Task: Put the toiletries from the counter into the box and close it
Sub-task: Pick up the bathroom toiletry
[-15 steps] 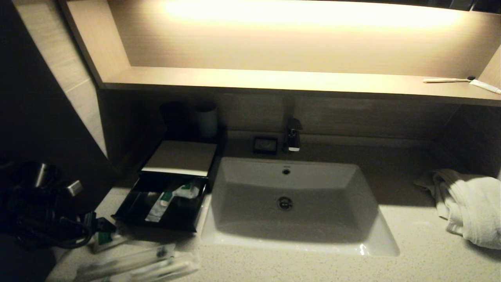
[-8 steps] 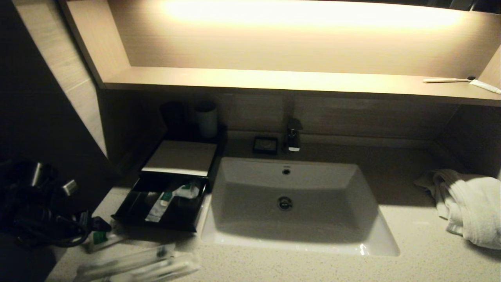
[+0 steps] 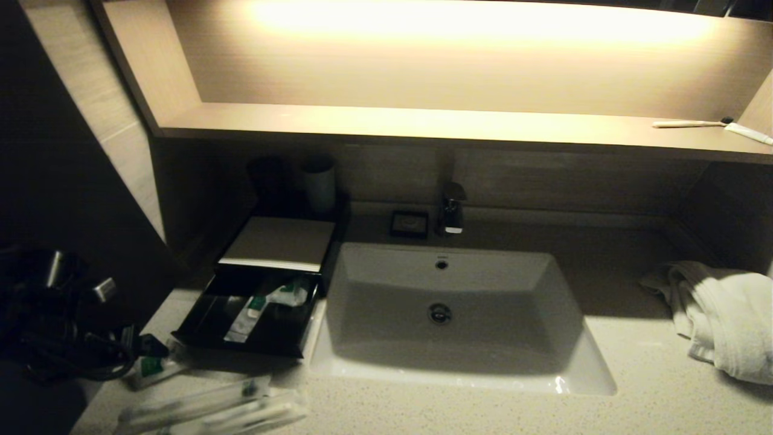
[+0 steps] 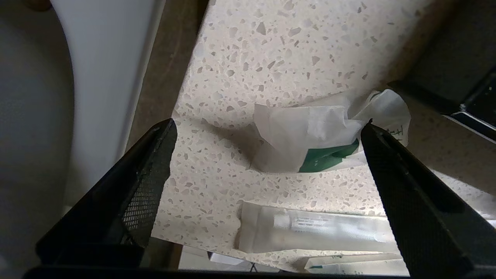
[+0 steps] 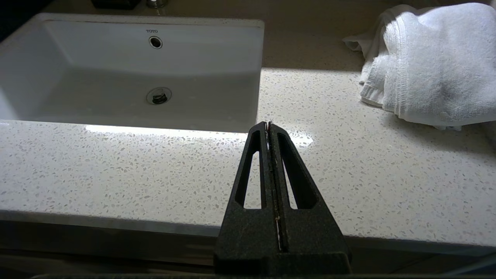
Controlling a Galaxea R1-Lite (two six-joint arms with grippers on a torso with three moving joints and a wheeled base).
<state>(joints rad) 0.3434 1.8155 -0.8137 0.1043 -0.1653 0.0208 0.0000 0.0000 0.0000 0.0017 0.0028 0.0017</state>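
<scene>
The black box (image 3: 275,244) stands left of the basin, its drawer (image 3: 199,326) pulled out with wrapped sachets (image 3: 256,308) inside. On the counter (image 3: 483,411), a crumpled white sachet with a green mark (image 3: 151,368) lies by the drawer's front corner; it also shows in the left wrist view (image 4: 310,139). Long wrapped sticks (image 3: 199,408) lie nearer the front edge, also in the left wrist view (image 4: 321,230). My left gripper (image 4: 267,126) is open wide just above the crumpled sachet, one finger on each side. My right gripper (image 5: 268,124) is shut and empty over the counter's front edge.
The white basin (image 3: 362,362) fills the middle. A tap (image 3: 452,208) and small black dish (image 3: 409,223) stand behind it. A pale cup (image 3: 319,181) stands behind the box. A white towel (image 3: 724,314) lies at the right. A toothbrush (image 3: 688,124) and a tube rest on the lit shelf.
My left arm has shifted a little left toward the crumpled sachet. The right arm has not moved.
</scene>
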